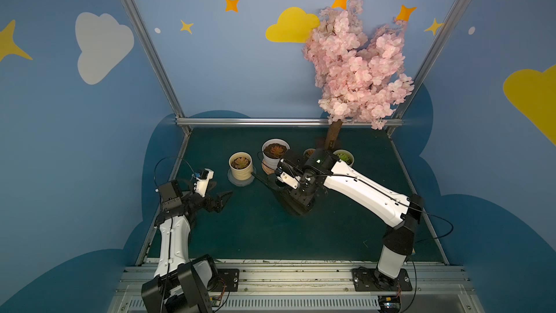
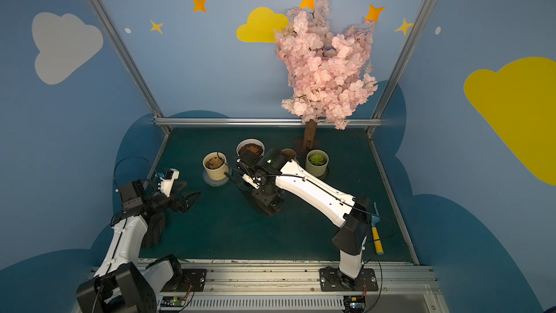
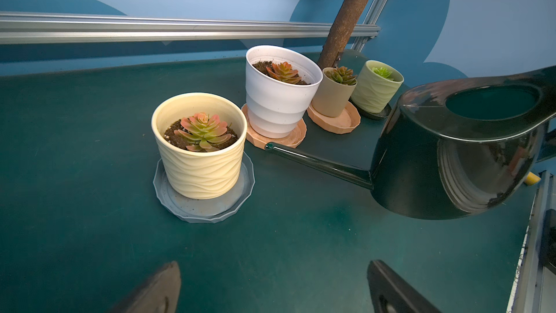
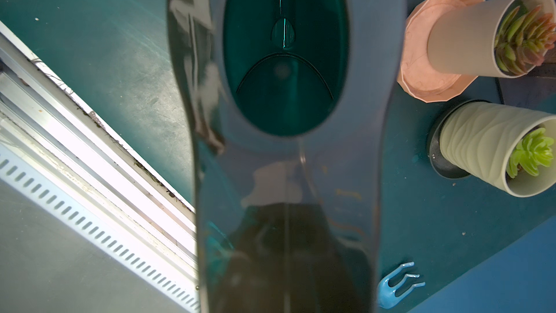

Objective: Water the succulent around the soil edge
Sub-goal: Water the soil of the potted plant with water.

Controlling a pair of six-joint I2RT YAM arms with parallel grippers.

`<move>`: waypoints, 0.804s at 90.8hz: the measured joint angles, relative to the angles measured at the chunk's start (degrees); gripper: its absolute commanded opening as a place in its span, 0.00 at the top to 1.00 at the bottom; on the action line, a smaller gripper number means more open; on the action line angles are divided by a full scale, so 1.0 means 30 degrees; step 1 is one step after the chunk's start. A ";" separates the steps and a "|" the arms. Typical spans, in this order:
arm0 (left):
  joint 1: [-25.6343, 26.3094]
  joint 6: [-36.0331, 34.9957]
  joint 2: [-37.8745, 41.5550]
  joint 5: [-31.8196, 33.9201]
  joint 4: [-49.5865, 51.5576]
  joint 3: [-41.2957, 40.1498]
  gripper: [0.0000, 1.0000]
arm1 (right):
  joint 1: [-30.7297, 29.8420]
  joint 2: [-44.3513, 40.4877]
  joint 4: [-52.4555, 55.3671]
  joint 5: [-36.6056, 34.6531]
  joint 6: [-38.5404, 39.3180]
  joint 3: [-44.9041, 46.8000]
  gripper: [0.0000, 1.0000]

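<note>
- Just ahead of the right pincer (image 1: 299, 200), which is pressed shut on the handle end of the dark-green see-through plastic watering can (image 3: 436, 158), the long thin spout (image 3: 316, 161) points away from it. Tip sits up near the cream pot's rim height, not over any soil yet.
- Target, my read as it's nearest the tip: the pink-green rosette succulent (image 3: 203, 130) in the cream wavy-ribbed plastic pot (image 3: 200, 170) on a clear grey saucer (image 3: 207, 210), just beyond the spout tip.
- The white stepped plastic pot (image 3: 279, 106) stands just beside that one. Task doesn't say which plant, so confirm.
- Step in hand: lift & carry. Raise the can w/ spout near level till the tip clears the cream rim. Tilt early = water on the dark-green desk (image 3: 90, 191).
- Park the tip over the dark soil (image 3: 172, 130) btwn leaves & pot wall, not over the rosette.
- Tilt slow for a thin stream, then walk the tip round the rim.
- Grip is far from the spout tip, so probably a long lever. Expect sag or swing; go slow.
- Left pincer (image 1: 216, 192): spread wide, empty, on the far side of the cream pot from the right pincer. Leave it out of the way.
</note>
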State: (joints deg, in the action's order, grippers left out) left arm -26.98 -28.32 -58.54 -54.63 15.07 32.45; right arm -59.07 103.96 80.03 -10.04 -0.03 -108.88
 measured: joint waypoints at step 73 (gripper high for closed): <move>0.0051 -0.0007 0.0058 0.0007 0.0007 0.0000 0.00 | -0.0007 0.0102 0.0313 0.0007 -0.0007 -0.0772 1.00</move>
State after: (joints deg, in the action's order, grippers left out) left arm -26.83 -28.34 -58.37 -54.61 15.09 32.45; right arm -59.09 104.27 80.97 -10.02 -0.05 -111.20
